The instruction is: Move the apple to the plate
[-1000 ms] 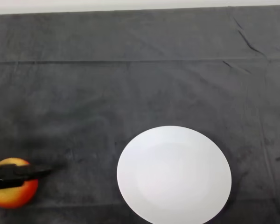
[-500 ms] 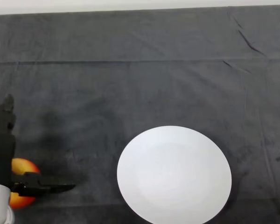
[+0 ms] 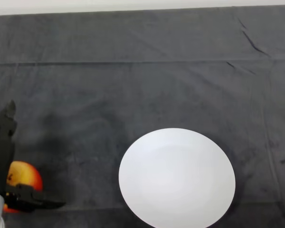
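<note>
A red and yellow apple [image 3: 24, 175] lies on the dark cloth at the lower left edge of the head view. My left hand [image 3: 1, 156] is at it, open. Its straight fingers [image 3: 7, 121] reach away from me along the apple's left side. The thumb [image 3: 35, 201] points right along the apple's near side, covering its lower edge. The apple sits in the gap between them. A white round plate [image 3: 177, 178] lies empty at the lower middle, about a plate's width to the right of the apple.
The dark cloth [image 3: 142, 80] covers the whole table, with creases at the far right [image 3: 251, 42]. A pale strip of wall or floor shows beyond the far edge.
One second ago a finger lay across the apple's top. The hand has since shifted and turned, with fingers past the apple's left side and the thumb at its near side, and more of the apple shows.
</note>
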Available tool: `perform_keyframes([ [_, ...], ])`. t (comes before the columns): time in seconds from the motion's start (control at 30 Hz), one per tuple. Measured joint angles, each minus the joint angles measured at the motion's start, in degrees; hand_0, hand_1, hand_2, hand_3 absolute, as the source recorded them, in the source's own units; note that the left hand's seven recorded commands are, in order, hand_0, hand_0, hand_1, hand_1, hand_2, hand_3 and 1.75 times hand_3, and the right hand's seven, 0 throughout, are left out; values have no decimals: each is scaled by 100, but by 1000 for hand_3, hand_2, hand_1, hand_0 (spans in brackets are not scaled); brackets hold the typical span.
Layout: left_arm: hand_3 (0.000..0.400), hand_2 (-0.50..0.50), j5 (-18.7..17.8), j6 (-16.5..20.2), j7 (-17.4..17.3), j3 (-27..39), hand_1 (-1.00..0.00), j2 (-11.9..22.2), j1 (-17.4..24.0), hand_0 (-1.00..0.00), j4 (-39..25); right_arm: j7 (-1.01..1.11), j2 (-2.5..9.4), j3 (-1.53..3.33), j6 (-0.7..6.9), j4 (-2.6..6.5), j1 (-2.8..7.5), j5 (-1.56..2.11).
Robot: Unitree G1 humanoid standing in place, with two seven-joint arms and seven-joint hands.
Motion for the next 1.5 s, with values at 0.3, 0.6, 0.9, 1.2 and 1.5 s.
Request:
perform_keyframes([
  [0.3,0,0,286,246,-51,-336,0,105,20,0,2,0,0,1,0,0,0,0],
  [0.6,400,0,313,213,-160,-331,-1000,176,6,-1000,9,0,0,0,0,0,0,0],
  [0.9,400,0,313,15,-162,-259,-1000,171,-6,-1000,47,0,0,0,0,0,0,0],
  [1.2,400,0,452,-36,-136,-59,-1000,-101,-451,-1000,256,0,0,1,0,0,0,0],
  [1.5,400,0,663,-298,334,-230,-1000,-700,-1182,-1000,535,0,0,1,0,0,0,0],
])
